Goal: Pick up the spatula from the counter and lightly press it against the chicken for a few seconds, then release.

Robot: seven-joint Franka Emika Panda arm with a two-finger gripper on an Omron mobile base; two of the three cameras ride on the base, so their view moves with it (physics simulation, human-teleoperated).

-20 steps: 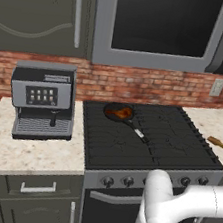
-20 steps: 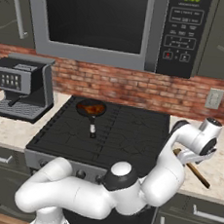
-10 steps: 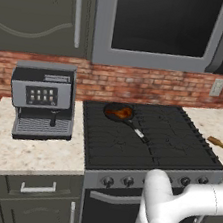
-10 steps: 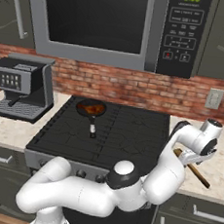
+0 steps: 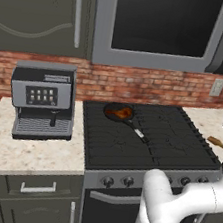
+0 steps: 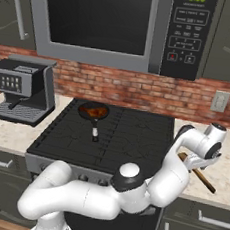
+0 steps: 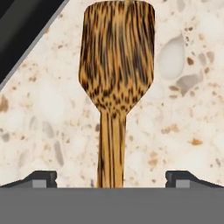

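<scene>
A wooden spatula (image 7: 114,83) lies flat on the speckled counter right of the stove, blade toward the top of the hand view. Its handle runs down between my two fingertips (image 7: 41,178), which stand wide apart on either side without touching it. My gripper (image 7: 111,180) is open and low over the handle. In the right base view the spatula (image 6: 203,178) pokes out from under my hand (image 6: 206,147); in the left base view its end (image 5: 216,142) shows by the hand. The chicken (image 6: 93,111) sits in a black pan (image 5: 121,113) on the stove's back left.
The black stove (image 6: 110,134) lies left of the spatula; its edge cuts the hand view's top left corner (image 7: 22,30). A coffee machine (image 5: 43,101) stands on the left counter. A microwave (image 6: 116,21) hangs above the stove. A wall outlet (image 6: 220,101) is behind the right counter.
My hand has sunk slightly toward the spatula. Pan, chicken and spatula have not moved.
</scene>
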